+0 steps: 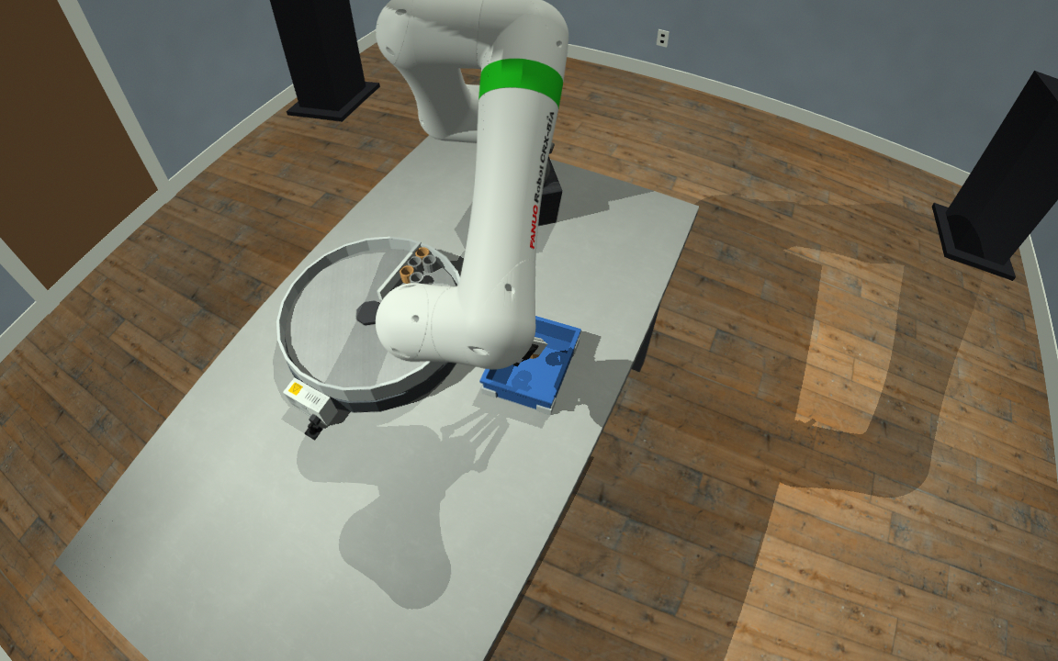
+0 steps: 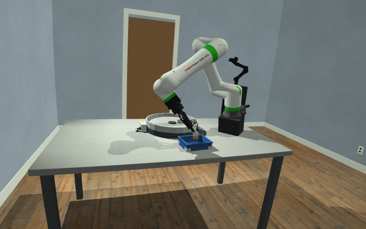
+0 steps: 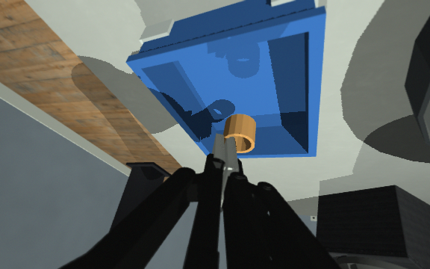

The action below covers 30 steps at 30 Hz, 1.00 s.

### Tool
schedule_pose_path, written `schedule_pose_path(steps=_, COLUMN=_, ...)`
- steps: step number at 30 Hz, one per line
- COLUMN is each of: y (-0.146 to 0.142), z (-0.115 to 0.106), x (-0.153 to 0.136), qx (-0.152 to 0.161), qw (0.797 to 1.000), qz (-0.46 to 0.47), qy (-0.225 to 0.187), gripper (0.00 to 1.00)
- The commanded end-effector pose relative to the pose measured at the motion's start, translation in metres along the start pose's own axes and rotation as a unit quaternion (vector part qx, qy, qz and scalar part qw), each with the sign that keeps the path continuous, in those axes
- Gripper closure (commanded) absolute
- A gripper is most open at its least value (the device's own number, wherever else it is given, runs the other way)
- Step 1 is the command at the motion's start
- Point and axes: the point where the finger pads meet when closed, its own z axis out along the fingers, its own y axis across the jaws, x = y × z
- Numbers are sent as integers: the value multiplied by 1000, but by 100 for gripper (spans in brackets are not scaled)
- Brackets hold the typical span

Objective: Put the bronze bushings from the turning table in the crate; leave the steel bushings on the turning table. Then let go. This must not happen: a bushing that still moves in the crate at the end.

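Note:
My gripper [image 2: 196, 133] [image 3: 222, 147] is shut on the wall of a bronze bushing [image 2: 195, 137] [image 3: 240, 125], one fingertip inside its bore. The bushing hangs at about rim height at the blue crate [image 1: 540, 384] [image 2: 198, 147] [image 3: 320, 82], above the crate floor. No bushing shows on the visible part of that floor. On the turning table [image 1: 323, 299] [image 2: 161, 129], two bronze bushings [image 1: 422, 252] [image 1: 407, 273] and several steel bushings [image 1: 429, 262] stand grouped by a straight guide. The arm hides part of the table and crate in the top view.
The guide [image 1: 398, 273] crosses the turning table near the bushings. A white drive box [image 1: 309, 399] sits at the turning table's rim. The black robot base [image 2: 230, 125] [image 3: 360, 220] stands at the table's end. The turning table's raised rim is close beside the crate.

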Motion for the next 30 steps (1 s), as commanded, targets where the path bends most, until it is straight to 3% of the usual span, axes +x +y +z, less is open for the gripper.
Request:
schedule_pose_path(steps=1, y=0, z=0, x=0, qx=0, qw=1000, qz=0, qy=0, gripper=100)
schedule_pose_path(steps=30, y=0, z=24, x=20, qx=0, qw=1000, qz=0, qy=0, gripper=100)
